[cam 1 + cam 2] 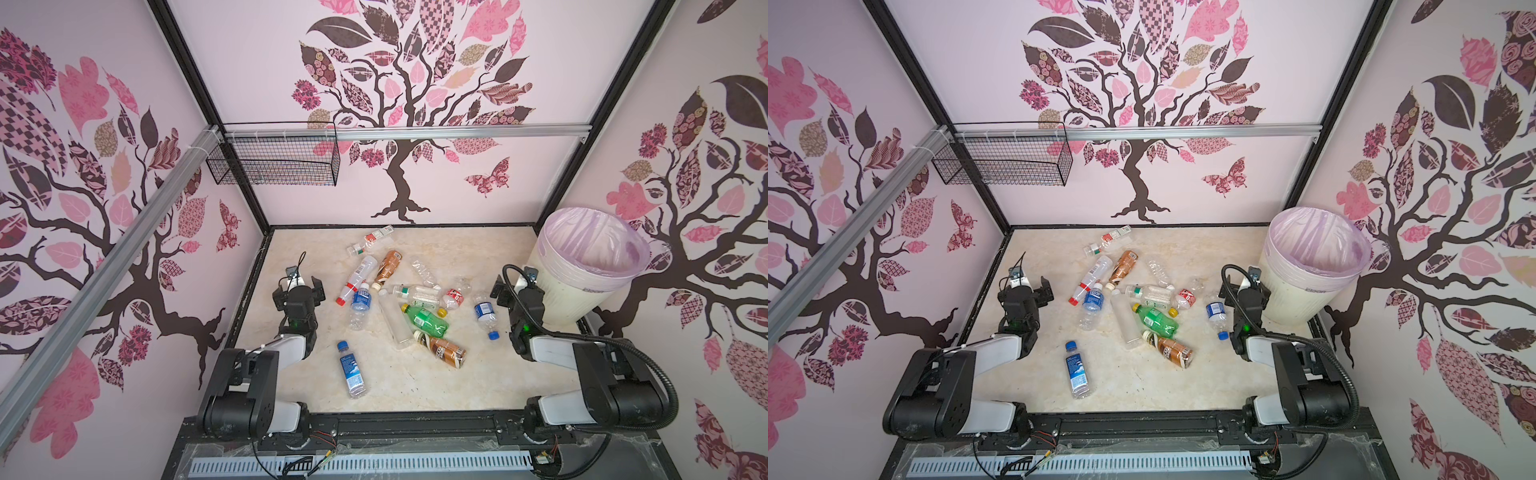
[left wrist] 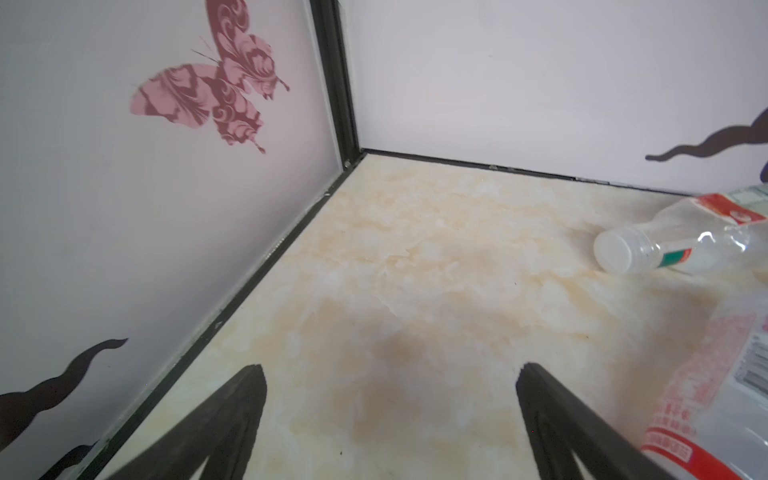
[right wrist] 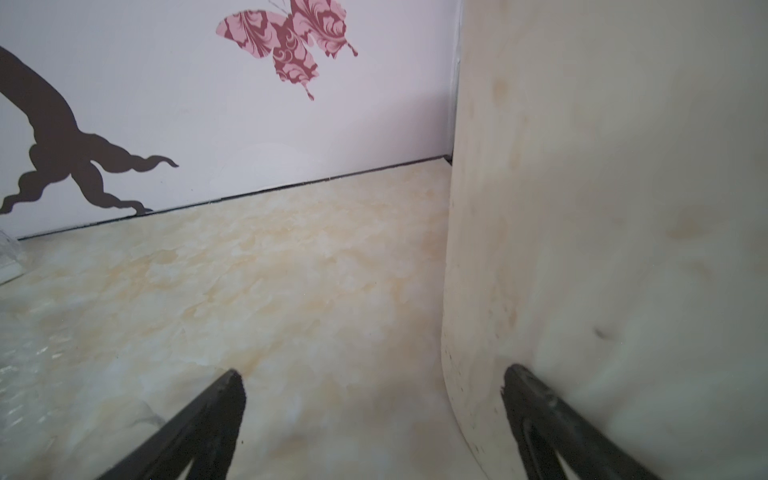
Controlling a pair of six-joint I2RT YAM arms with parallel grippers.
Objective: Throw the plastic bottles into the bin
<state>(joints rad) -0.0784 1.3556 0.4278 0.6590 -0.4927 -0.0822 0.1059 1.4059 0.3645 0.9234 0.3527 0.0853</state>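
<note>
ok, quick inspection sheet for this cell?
Surface: beige marble-patterned tabletop, flat.
Job's things: about a dozen plastic bottles lying loose mid-table, one green bottle among them; cream ribbed plastic bin with pink liner, upright at far right, no bottle visible inside.
Clutter: nothing seen.
Grippers: left gripper and right gripper open, holding nothing; right one close beside the bin.
Cables: black corrugated hose along right arm; loose wires at front base.
Surroundings: pink tree-decal walls; black wire basket hung on the back rail.
</note>
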